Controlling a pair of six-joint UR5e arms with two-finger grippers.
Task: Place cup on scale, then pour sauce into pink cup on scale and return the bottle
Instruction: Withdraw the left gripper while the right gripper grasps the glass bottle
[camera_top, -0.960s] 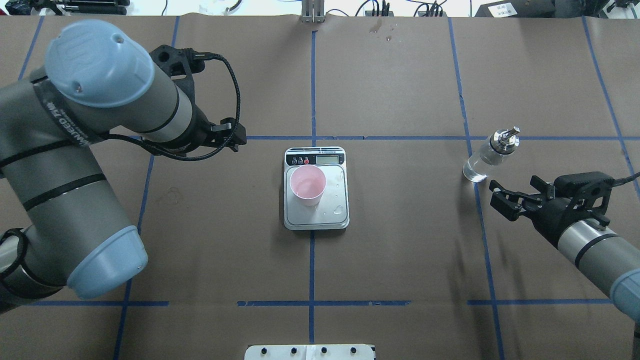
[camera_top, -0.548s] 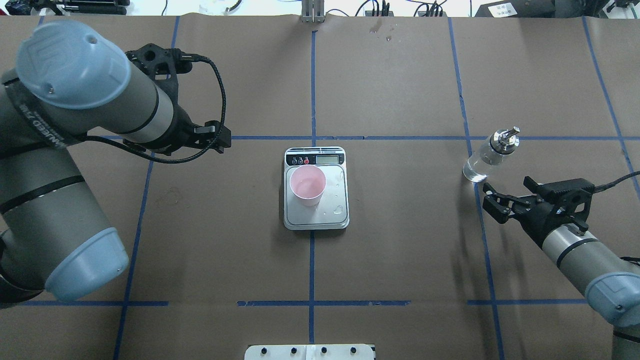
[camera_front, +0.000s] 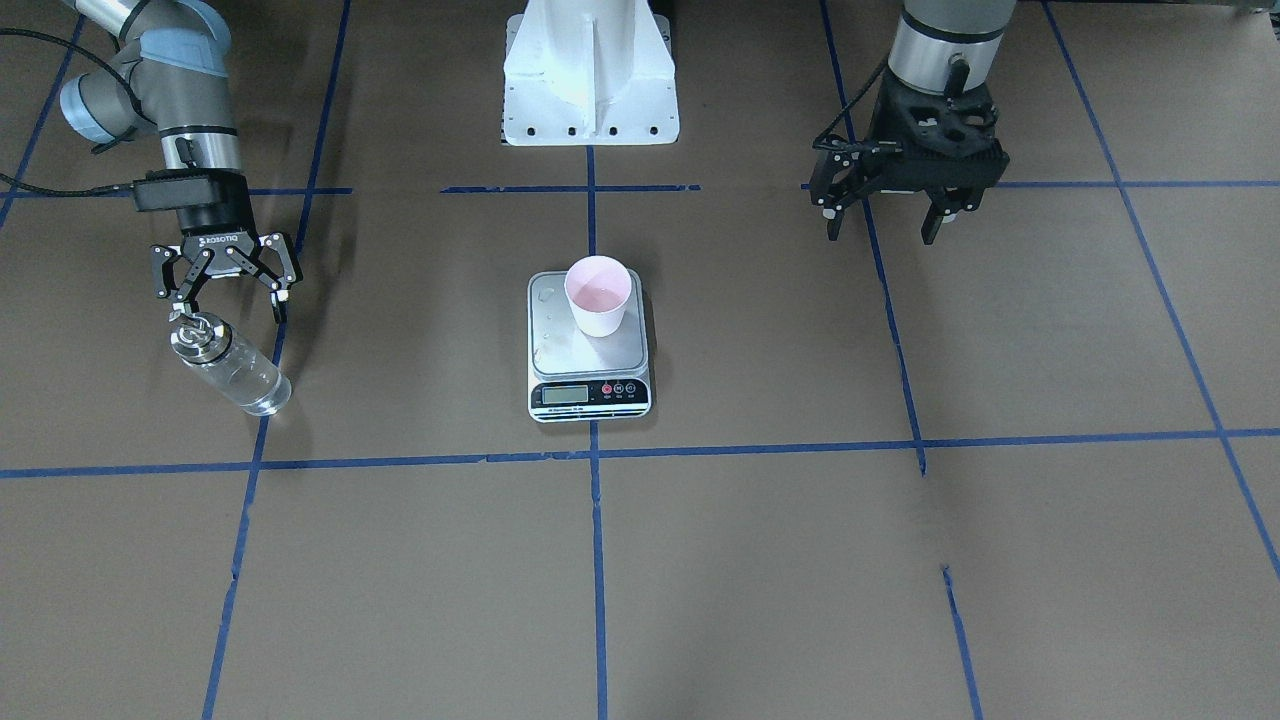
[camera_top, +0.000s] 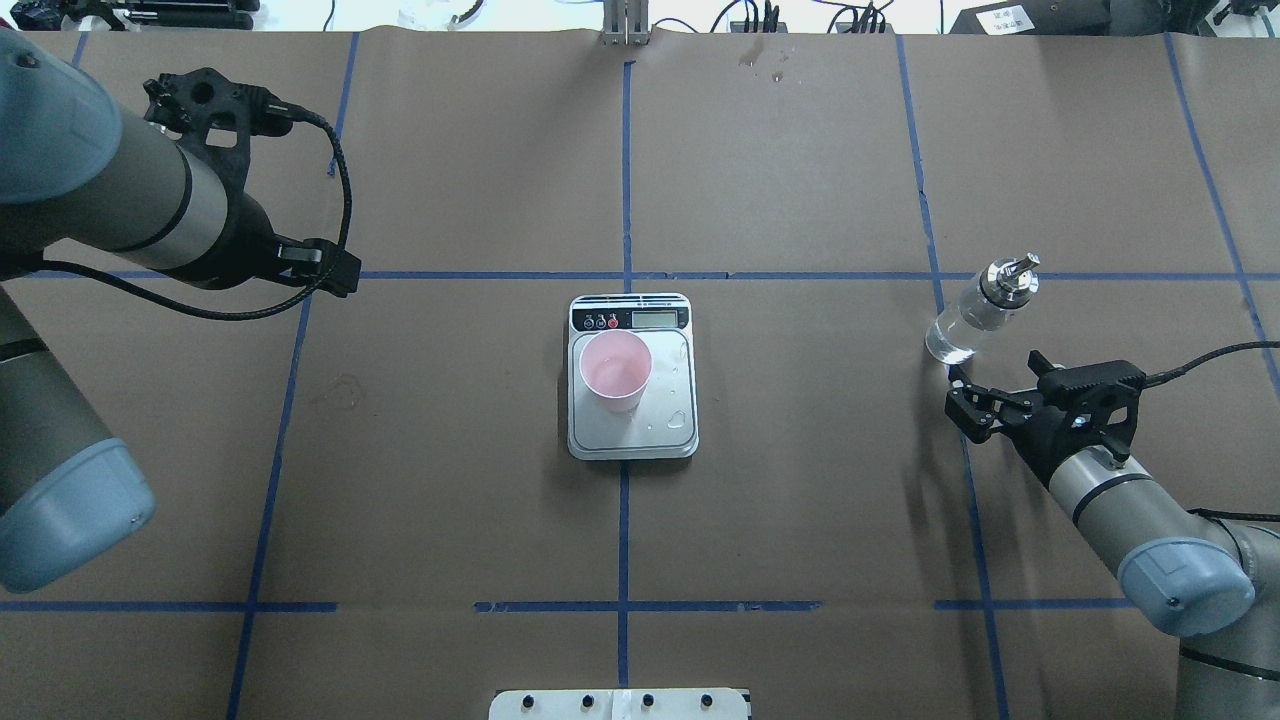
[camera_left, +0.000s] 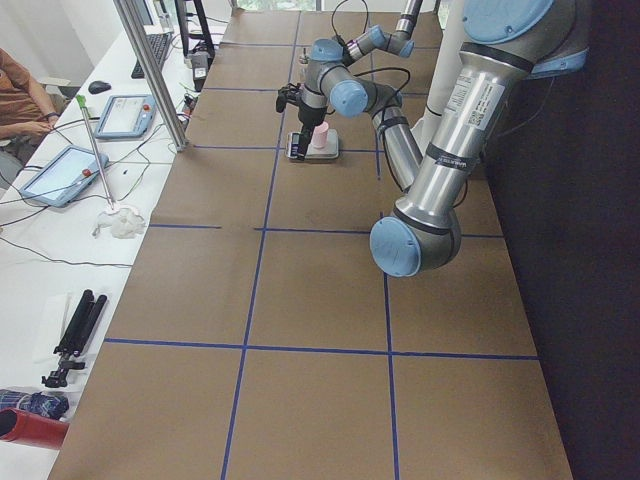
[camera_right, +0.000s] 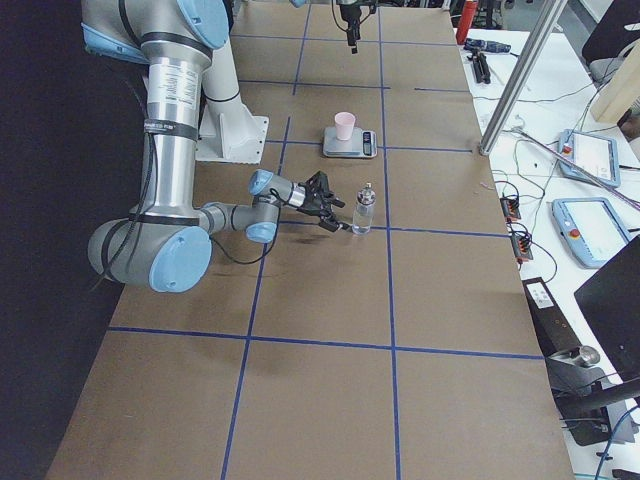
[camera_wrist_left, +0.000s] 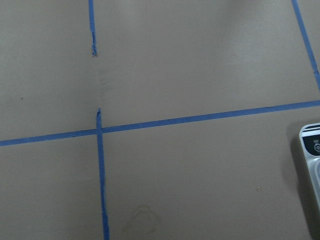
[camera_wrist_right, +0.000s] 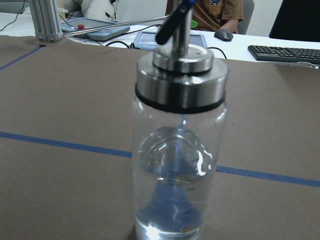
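The pale pink cup stands upright on the silver scale at the table's middle; both also show in the front-facing view, the cup on the scale. The clear glass bottle stands upright at the right, with clear sauce in its lower part. My right gripper is open and low, just short of the bottle, not touching it; the right wrist view shows the bottle close and straight ahead. My left gripper is open and empty, well away from the scale.
Blue tape lines cross the brown table cover. Drops of liquid lie on the scale's platform. The white robot base is in front of the scale. An aluminium post and operators' desks with tablets lie beyond the far edge.
My left arm has drawn back to the left, away from the scale. My right gripper has moved closer to the bottle. Cup, scale and bottle have not moved.
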